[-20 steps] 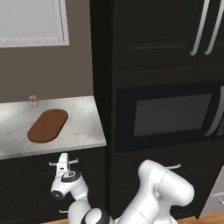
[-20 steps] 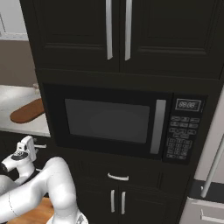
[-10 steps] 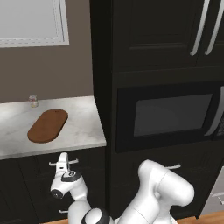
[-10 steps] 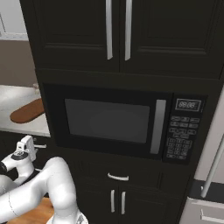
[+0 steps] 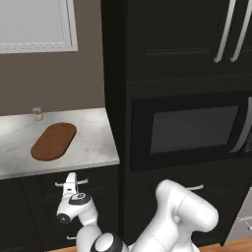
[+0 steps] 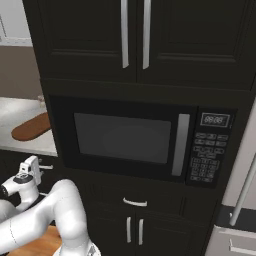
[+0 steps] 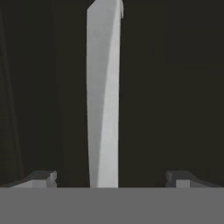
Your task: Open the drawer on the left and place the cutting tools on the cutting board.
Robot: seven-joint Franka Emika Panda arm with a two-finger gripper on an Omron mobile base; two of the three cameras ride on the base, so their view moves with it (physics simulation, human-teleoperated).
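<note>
Below the marble worktop (image 5: 93, 142), the pincer (image 7: 111, 177) stood released astride the drawer (image 5: 98, 183) handle (image 7: 103, 96); next it needed clenching and pulling.

Arm low, jaws wide apart

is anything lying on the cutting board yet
No, the cutting board lies bare on the counter, with the jar standing apart behind it.
</note>
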